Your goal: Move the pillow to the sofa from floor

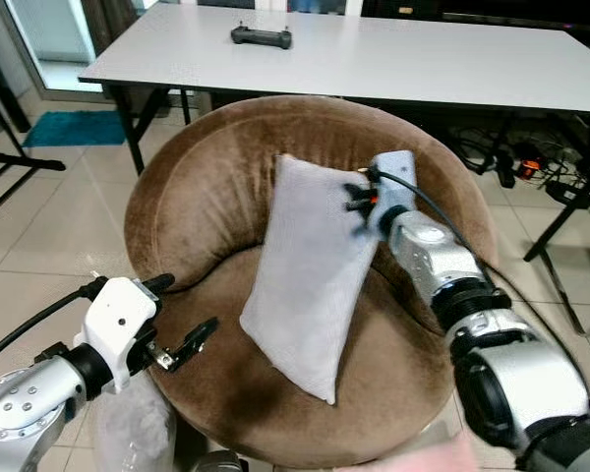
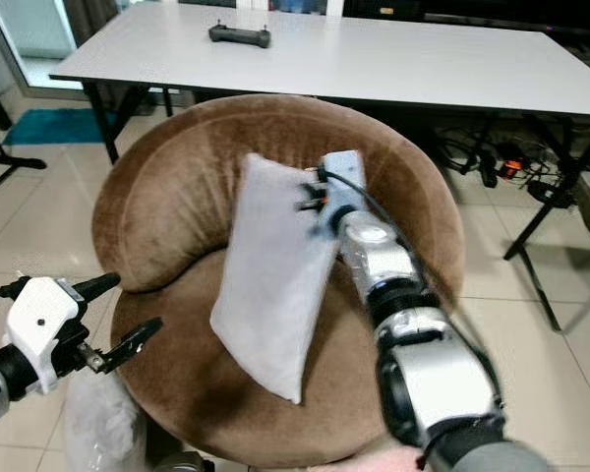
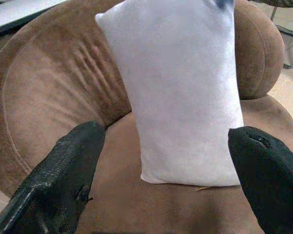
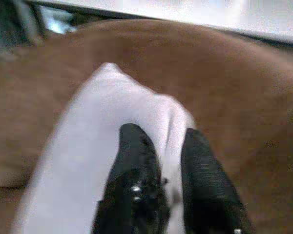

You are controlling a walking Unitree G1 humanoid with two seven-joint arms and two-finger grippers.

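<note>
left eye view: grey pillow [image 1: 310, 275] stands tilted on brown sofa [image 1: 197, 197] seat, upper part leaning on backrest. right gripper [image 4: 168, 161] pinches pillow's upper edge, fabric bunched between fingers. left gripper [image 1: 182, 315] hovers at sofa's front left, fingers spread, apart from pillow. white table [image 1: 423, 59] behind sofa carries black controller [image 1: 262, 36].

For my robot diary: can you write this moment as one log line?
right gripper: shut on pillow | pillow: leaning on sofa backrest | left gripper: open, beside sofa
</note>
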